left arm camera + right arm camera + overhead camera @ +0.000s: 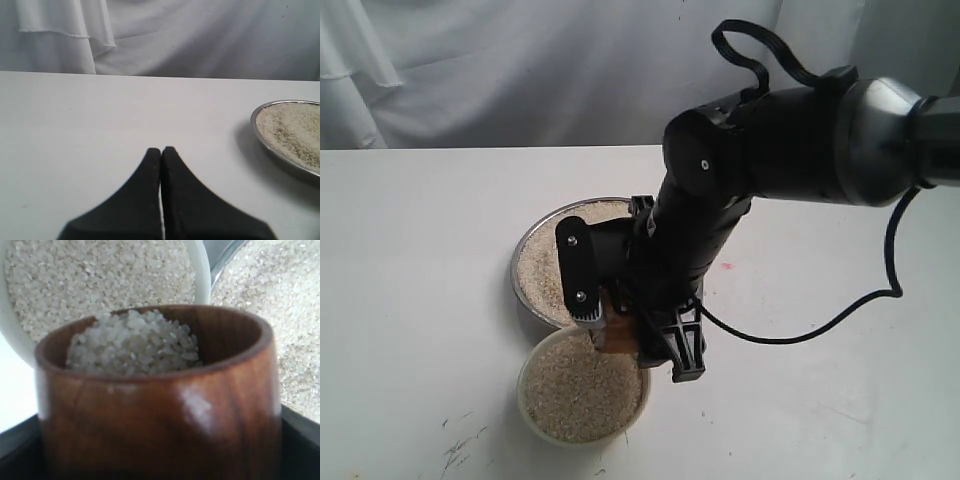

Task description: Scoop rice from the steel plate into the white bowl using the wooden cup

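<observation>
The steel plate [519, 262] holds a bed of rice [542, 268], and the white bowl [524, 392] sits just in front of it, also filled with rice [582, 398]. My right gripper [636, 345] is shut on the wooden cup [617, 338] and holds it over the bowl's back rim, where bowl and plate meet. In the right wrist view the cup [160, 415] is upright and heaped with rice [132, 342], with the bowl's rim [200, 270] and the plate [225, 257] beyond it. My left gripper [161, 150] is shut on nothing, high over bare table beside the plate [260, 135].
A white cloth hangs behind the table [400, 250]. A black cable [820, 325] loops over the table on the right. Dark scuff marks [460, 445] lie near the front left edge.
</observation>
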`<control>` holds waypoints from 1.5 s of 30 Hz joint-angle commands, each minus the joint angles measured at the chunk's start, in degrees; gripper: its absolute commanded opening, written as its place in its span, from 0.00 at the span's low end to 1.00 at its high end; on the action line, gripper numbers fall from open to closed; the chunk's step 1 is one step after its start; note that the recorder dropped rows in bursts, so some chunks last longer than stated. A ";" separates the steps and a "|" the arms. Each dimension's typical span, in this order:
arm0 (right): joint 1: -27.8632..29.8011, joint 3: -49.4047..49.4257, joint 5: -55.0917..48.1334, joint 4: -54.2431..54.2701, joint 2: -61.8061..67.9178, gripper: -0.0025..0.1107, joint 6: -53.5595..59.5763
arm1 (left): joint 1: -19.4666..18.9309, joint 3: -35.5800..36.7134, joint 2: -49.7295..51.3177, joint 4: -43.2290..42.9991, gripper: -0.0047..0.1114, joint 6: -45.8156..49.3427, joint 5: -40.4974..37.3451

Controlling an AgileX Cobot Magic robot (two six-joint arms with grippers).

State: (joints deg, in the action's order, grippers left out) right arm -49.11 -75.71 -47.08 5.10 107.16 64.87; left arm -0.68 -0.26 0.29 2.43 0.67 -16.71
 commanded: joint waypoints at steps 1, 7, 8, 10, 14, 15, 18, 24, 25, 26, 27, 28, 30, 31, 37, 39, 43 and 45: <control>-0.91 0.72 0.02 -1.09 -0.87 0.02 -0.81 | 0.09 0.26 -0.29 0.04 0.04 -0.18 0.36; -1.05 2.80 1.78 -5.10 -0.87 0.02 -5.34 | 0.09 0.26 -0.29 0.04 0.04 -0.18 0.36; -1.14 2.80 1.78 -5.10 -0.87 0.02 -5.45 | 0.09 0.26 -0.29 0.04 0.04 -0.18 0.36; -1.81 2.80 2.02 -5.77 -0.87 0.02 -5.96 | 0.09 0.26 -0.29 0.04 0.04 -0.18 0.36; -4.12 2.80 4.18 -9.89 -0.87 0.02 -8.66 | 0.09 0.26 -0.29 0.04 0.04 -0.18 0.36; -4.48 2.80 4.35 -12.19 -0.73 0.02 -10.35 | 0.09 0.26 -0.29 0.04 0.04 -0.18 0.36; -4.60 2.80 3.26 -16.54 -0.19 0.02 -14.36 | 0.09 0.26 -0.29 0.04 0.04 -0.18 0.36; -5.87 2.80 2.97 -16.52 -0.19 0.02 -14.36 | 0.09 0.26 -0.29 0.04 0.04 -0.18 0.36; -6.25 2.80 2.97 -17.03 -0.19 0.02 -14.36 | 0.09 0.26 -0.29 0.04 0.04 -0.18 0.36; -6.77 2.80 3.08 -18.06 -0.19 0.02 -14.36 | 0.09 0.26 -0.29 0.04 0.04 -0.18 0.36; -7.06 2.80 3.34 -19.24 -0.19 0.02 -15.12 | 0.09 0.26 -0.29 0.04 0.04 -0.18 0.36; -7.38 2.80 3.47 -20.82 -0.19 0.02 -16.49 | 0.09 0.26 -0.29 0.04 0.04 -0.18 0.36; -7.76 2.80 3.55 -23.13 -0.19 0.02 -18.77 | 0.09 0.26 -0.29 0.04 0.04 -0.18 0.36; -7.90 2.80 3.43 -24.00 -0.19 0.02 -19.69 | 0.09 0.26 -0.29 0.04 0.04 -0.18 0.36; -8.24 2.80 3.34 -24.62 -0.19 0.02 -20.82 | 0.09 0.26 -0.29 0.04 0.04 -0.18 0.36; -8.93 2.80 3.34 -26.19 -0.19 0.02 -21.70 | 0.09 0.26 -0.29 0.04 0.04 -0.18 0.36; -10.01 2.80 3.34 -31.20 -0.19 0.02 -25.13 | 0.09 0.26 -0.29 0.04 0.04 -0.18 0.36; -10.14 2.80 2.53 -31.62 -0.19 0.02 -25.69 | 0.09 0.26 -0.29 0.04 0.04 -0.18 0.36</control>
State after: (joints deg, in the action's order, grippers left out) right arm -58.99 -73.08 -44.07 -25.03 107.16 40.24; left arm -0.68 -0.26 0.29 2.43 0.67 -16.71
